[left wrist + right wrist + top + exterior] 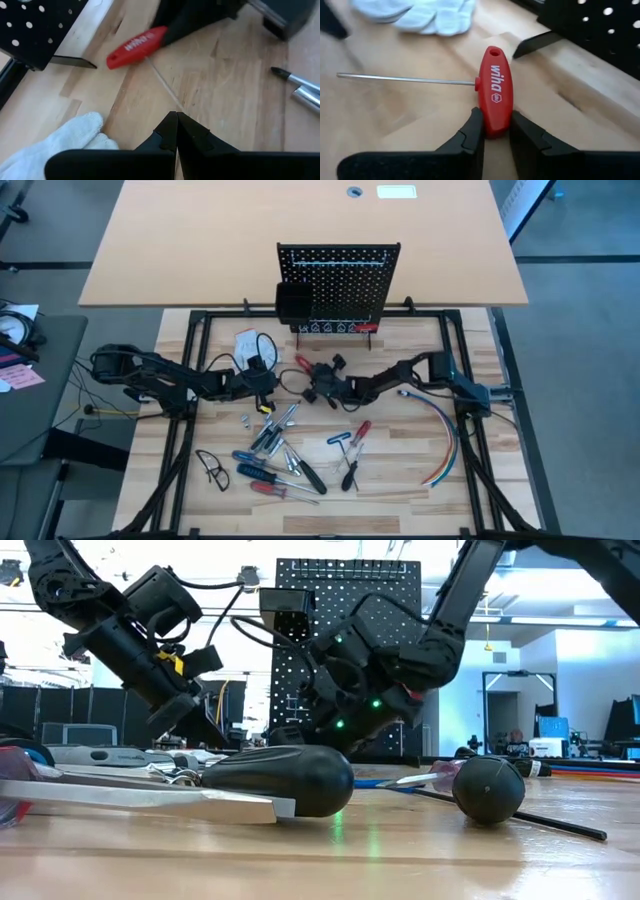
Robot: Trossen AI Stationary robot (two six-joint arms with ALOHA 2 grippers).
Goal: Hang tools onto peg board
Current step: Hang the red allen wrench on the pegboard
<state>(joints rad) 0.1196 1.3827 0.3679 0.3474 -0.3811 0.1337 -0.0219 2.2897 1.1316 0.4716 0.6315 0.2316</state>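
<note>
Your right end effector (496, 131) sits just in front of the small upright black perforated metal peg board (338, 280), and its two dark fingers (470, 131) pinch the lower end of a red plastic T-handle key with white lettering (495, 95). That key is held just above the pale wooden worktop (410, 115) close to the peg board's foot, its thin silver shaft reaching sideways toward a white fabric glove (420, 15).

Your left end effector (176, 131) hovers low over the worktop beside the same glove, a little farther out from the peg board, with its fingers pressed together and holding nothing.

The remaining hand tools (285, 455) lie scattered on the worktop well in front of the peg board: screwdrivers with red, blue, black and grey handles, plus a blue T-handle key (340, 440). A bundle of coloured cables (440, 435) curves along the worktop off to the peg board's right side, and a pair of black-framed glasses (212, 467) lies beside the tools
</note>
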